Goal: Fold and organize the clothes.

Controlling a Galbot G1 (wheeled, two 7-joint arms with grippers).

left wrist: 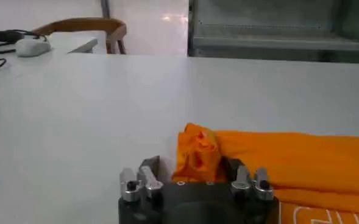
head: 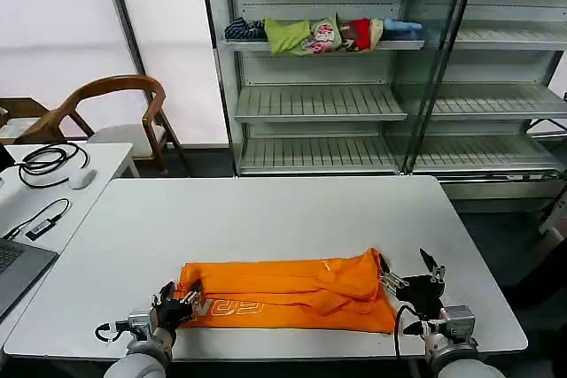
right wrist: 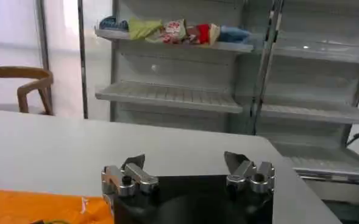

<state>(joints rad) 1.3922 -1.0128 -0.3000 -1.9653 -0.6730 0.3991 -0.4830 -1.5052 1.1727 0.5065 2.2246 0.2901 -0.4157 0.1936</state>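
Left hand (head: 180,297), fingers parted around the bunched left end of the orange T-shirt (head: 288,294), which lies folded in a long band along the near edge of the white bench (head: 266,219); right hand (head: 409,282), fingers wide apart, holding nothing, just beside the shirt's right end.

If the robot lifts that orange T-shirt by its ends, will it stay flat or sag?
Probably sag. The orange T-shirt lies in soft folds and bunches up at the left tool, so it looks floppy. It also looks thin, likely light. Pushed, it would probably wrinkle rather than slide whole across the white table.
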